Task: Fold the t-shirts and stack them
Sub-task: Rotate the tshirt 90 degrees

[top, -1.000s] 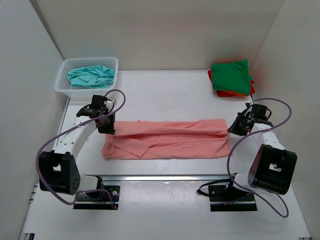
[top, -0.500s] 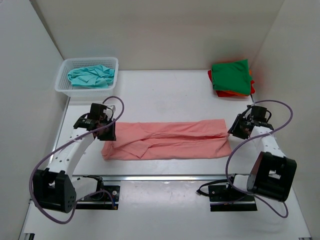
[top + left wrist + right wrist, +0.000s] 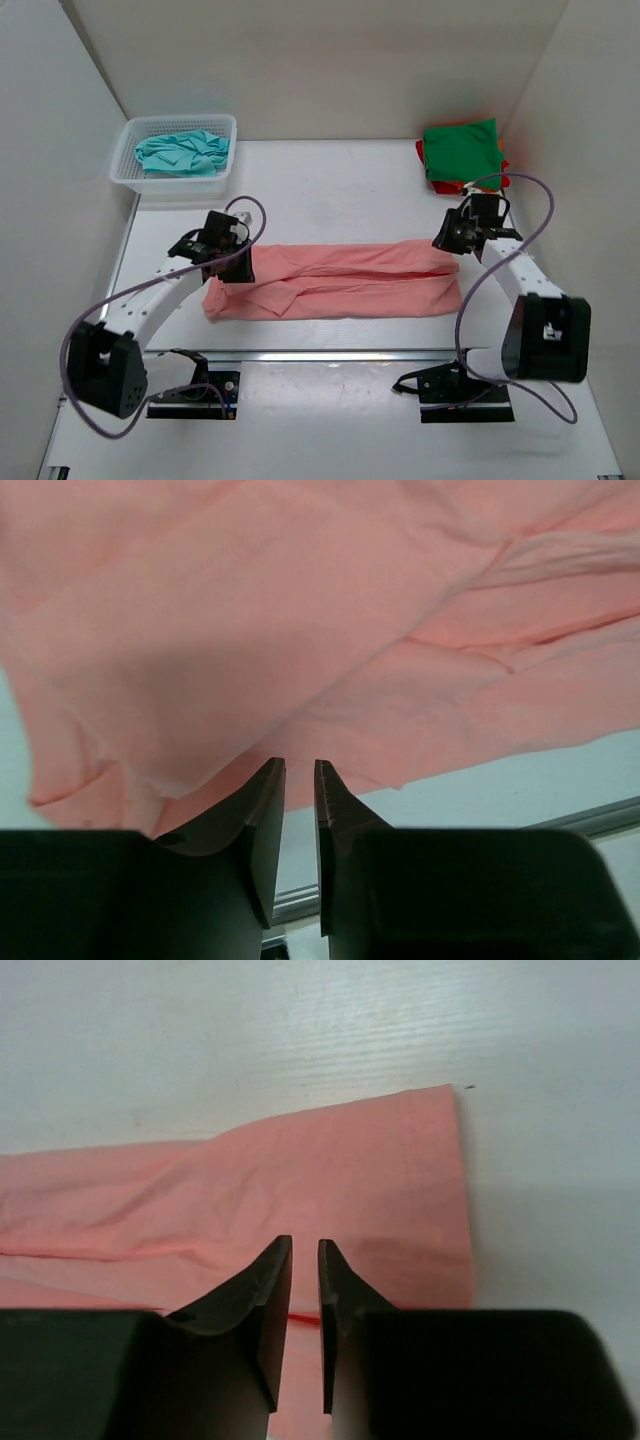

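A salmon pink t-shirt (image 3: 340,280) lies folded into a long band across the table's middle. My left gripper (image 3: 238,268) hovers over its left end, jaws a narrow gap apart with nothing between them (image 3: 300,765); the pink cloth (image 3: 300,630) fills that wrist view. My right gripper (image 3: 447,240) is above the band's far right corner, also slightly open and empty (image 3: 305,1242), with the shirt's right edge (image 3: 440,1180) just beyond. A green t-shirt (image 3: 460,150) tops a folded stack at the back right, with red and orange edges (image 3: 500,175) under it. A teal t-shirt (image 3: 180,152) lies crumpled in the basket.
The white mesh basket (image 3: 172,181) stands at the back left corner. White walls close in the table on three sides. A metal rail (image 3: 330,354) runs along the near edge by the arm bases.
Both grippers went from shut to slightly open. The left arm shifted right over the shirt's left end. The right arm swung back and left to the far right corner.
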Controlling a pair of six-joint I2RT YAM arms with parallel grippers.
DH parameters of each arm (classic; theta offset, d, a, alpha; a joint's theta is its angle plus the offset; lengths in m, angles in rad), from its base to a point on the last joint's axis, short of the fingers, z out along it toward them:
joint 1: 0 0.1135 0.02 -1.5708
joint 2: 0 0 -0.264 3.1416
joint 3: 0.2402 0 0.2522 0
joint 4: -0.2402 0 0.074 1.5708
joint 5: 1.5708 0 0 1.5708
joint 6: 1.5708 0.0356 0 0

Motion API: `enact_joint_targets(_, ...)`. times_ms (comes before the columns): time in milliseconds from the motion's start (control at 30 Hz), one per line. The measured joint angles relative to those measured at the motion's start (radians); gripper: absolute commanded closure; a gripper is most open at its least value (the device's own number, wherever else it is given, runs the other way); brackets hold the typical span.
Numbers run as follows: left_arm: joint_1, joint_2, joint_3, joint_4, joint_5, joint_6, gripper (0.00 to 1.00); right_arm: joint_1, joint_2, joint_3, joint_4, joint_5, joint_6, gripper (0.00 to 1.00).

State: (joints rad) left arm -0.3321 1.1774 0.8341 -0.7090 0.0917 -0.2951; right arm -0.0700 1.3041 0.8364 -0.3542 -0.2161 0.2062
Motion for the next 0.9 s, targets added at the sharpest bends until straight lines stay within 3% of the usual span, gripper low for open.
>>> enact_joint_targets(200, -0.008, 0.231, -0.053, 0.085, -0.013, -0.085, 0.78, 0.024, 0.214, 0.01, 0.004, -0.039, 0.039, 0.97)
enact_joint_targets(333, -0.023, 0.463, 0.092, 0.07, -0.022, -0.102, 0.83, 0.06, 0.203, -0.035, -0.013, -0.031, 0.113, 0.99)
enact_joint_targets(500, -0.051, 0.78, 0.502, 0.022, -0.024, -0.095, 0.82, 0.213, 0.094, -0.176, -0.034, 0.001, 0.221, 1.0)
enact_joint_targets(567, -0.054, 0.916, 0.696, 0.011, -0.023, -0.087, 0.81, 0.279, 0.013, -0.241, -0.033, 0.013, 0.279, 0.96)
enact_joint_targets(700, -0.058, 1.261, 1.276, -0.164, -0.022, -0.054, 0.78, 0.425, -0.119, -0.377, 0.048, 0.017, 0.441, 1.0)
enact_joint_targets(800, -0.055, 1.543, 1.779, -0.282, 0.008, -0.053, 0.79, 0.581, -0.131, -0.435, 0.181, 0.016, 0.561, 1.0)
enact_joint_targets(833, -0.053, 1.579, 1.837, -0.275, 0.031, -0.057, 0.78, 0.622, -0.109, -0.436, 0.224, 0.008, 0.583, 1.0)
enact_joint_targets(900, -0.045, 1.542, 1.75, -0.222, 0.058, -0.062, 0.78, 0.706, -0.031, -0.401, 0.292, -0.013, 0.599, 0.99)
